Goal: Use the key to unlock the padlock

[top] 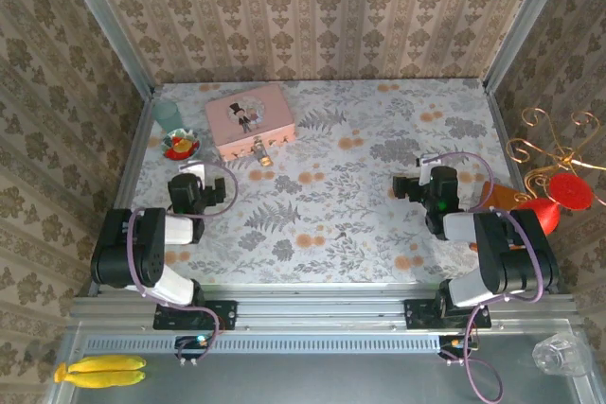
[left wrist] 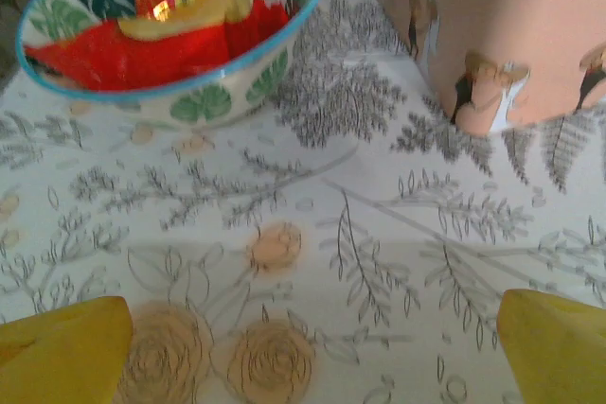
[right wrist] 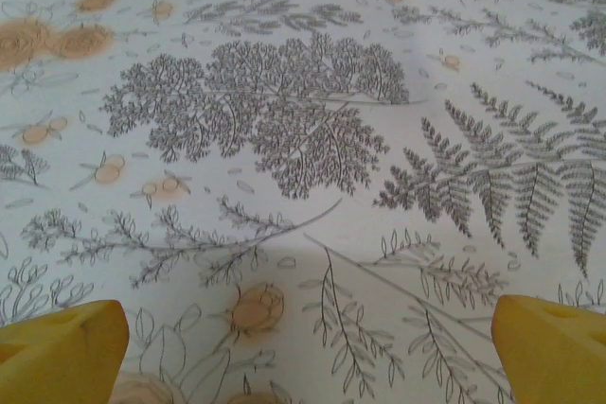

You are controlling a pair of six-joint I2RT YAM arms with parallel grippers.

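The padlock [top: 260,151] is a tiny brass and silvery thing hanging on the front of the pink tin [top: 251,118]. It is too small here to tell the key apart from it. My left gripper [top: 194,175] hovers at the left of the table, pointing at the tin and a bowl. In the left wrist view its yellow fingertips [left wrist: 57,347] stand wide apart over bare cloth, so the left gripper [left wrist: 308,357] is open and empty. My right gripper [top: 417,184] is at the right of the table. The right gripper [right wrist: 308,357] is open too, with nothing between its fingertips [right wrist: 554,347].
A leaf-patterned bowl [left wrist: 170,35] of red and yellow pieces sits left of the pink tin [left wrist: 511,35], with a teal glass [top: 169,114] behind it. A gold wire stand [top: 559,144] and a red object [top: 568,191] stand at the right edge.
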